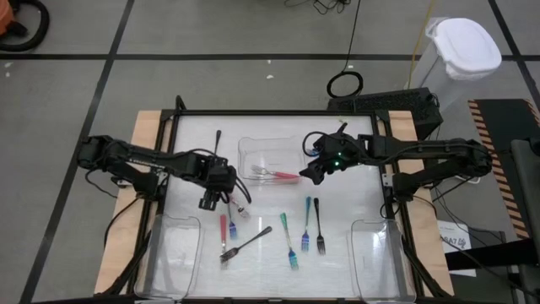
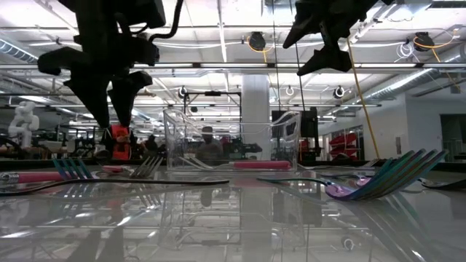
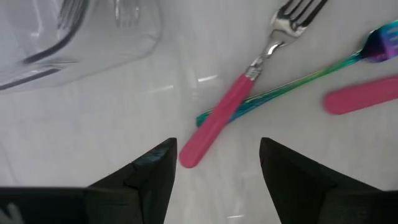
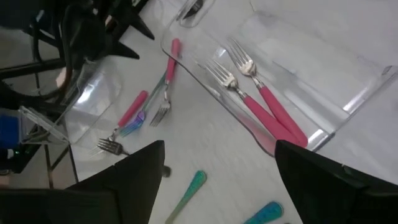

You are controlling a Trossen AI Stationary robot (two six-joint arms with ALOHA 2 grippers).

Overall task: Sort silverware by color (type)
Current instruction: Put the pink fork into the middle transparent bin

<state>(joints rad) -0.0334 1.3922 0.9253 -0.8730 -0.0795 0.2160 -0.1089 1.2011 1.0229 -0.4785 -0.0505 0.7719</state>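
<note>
My left gripper [image 1: 209,200] points down, open, over the table's left half. Its fingers stand on either side of the handle end of a pink-handled fork [image 3: 224,112] without touching it. That fork lies on the table across a teal fork [image 3: 292,81], and a second pink handle [image 3: 364,96] lies beside them. My right gripper [image 1: 312,173] hangs open above the right end of the clear centre tray [image 1: 253,148], which holds two pink-handled forks [image 4: 264,109]. More teal forks [image 1: 288,241] and dark forks [image 1: 319,226] lie on the near part of the table.
A clear tray [image 1: 173,253] stands at the near left and another [image 1: 375,257] at the near right. A dark utensil [image 1: 218,143] lies at the far left, and a dark fork [image 1: 245,245] lies near the left tray. Black frame rails edge the table.
</note>
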